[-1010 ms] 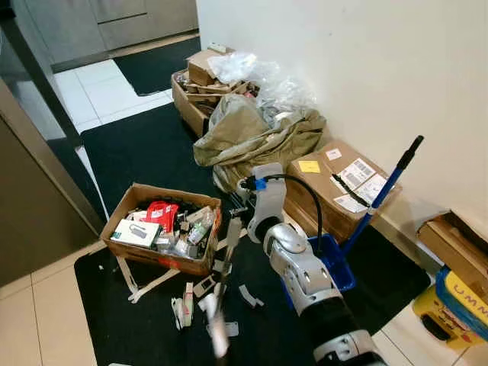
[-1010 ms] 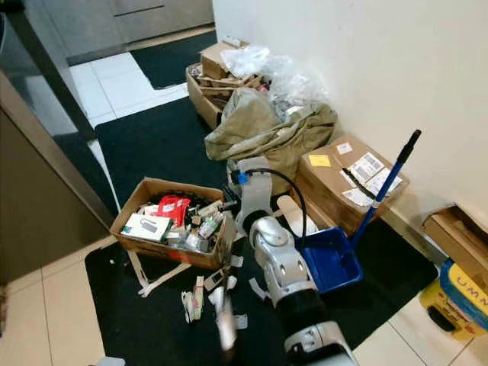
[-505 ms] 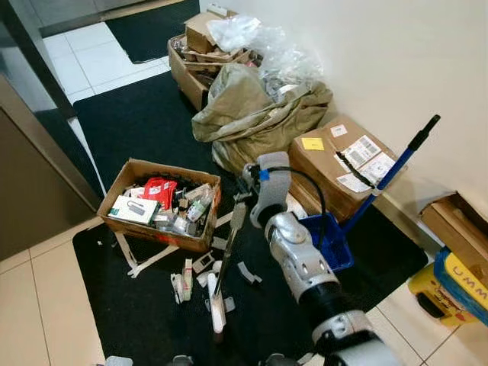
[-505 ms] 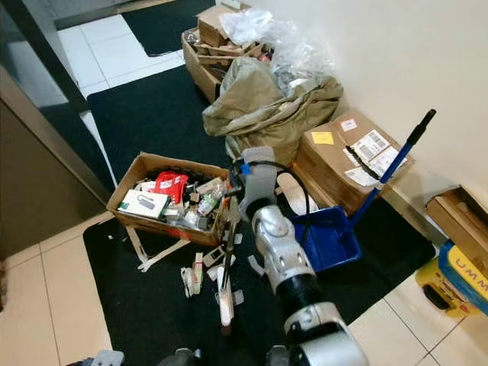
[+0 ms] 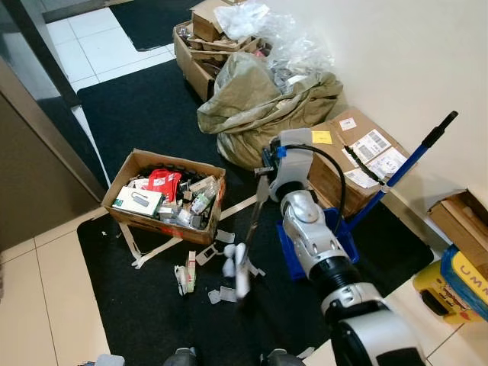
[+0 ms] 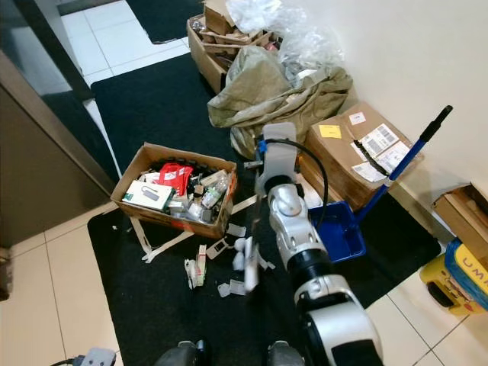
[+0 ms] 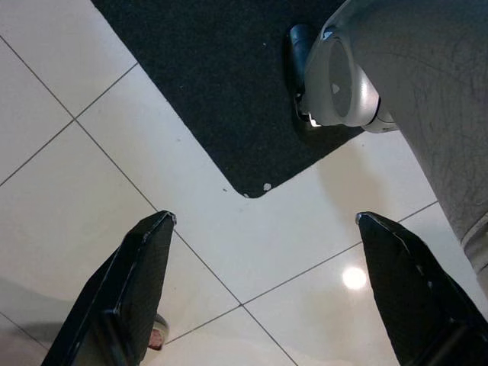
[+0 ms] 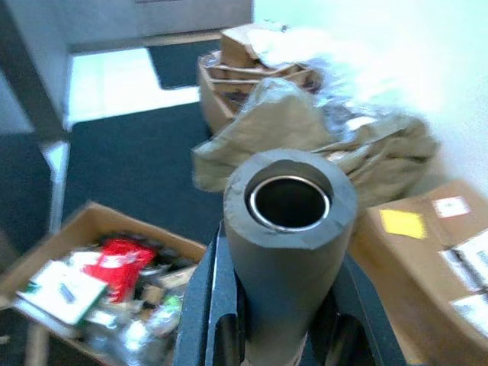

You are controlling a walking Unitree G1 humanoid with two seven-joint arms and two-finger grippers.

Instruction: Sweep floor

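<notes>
My right gripper (image 5: 264, 175) is shut on a grey broom pole (image 5: 253, 225) that slants down over the black mat (image 5: 137, 137). The pole's pale lower end (image 5: 242, 284) is blurred among several white paper scraps (image 5: 223, 268). In the right wrist view the pole's hollow top (image 8: 290, 202) sits between my black fingers (image 8: 200, 305). A blue dustpan (image 5: 341, 232) with a long blue handle (image 5: 404, 168) stands just right of my arm. My left gripper (image 7: 264, 219) hangs open over white tiles, near the mat's corner and my foot (image 7: 339, 80).
An open cardboard box (image 5: 166, 197) of small items sits left of the scraps. A brown bag (image 5: 259, 107), a labelled carton (image 5: 358, 149) and more boxes (image 5: 206, 34) line the wall. A yellow and blue item (image 5: 461, 282) is at right, a grey cabinet (image 5: 30, 160) at left.
The view has shifted. The pole's lower end has swung right and forward across the mat into the scraps, nearer the dustpan. My right arm has moved right with it.
</notes>
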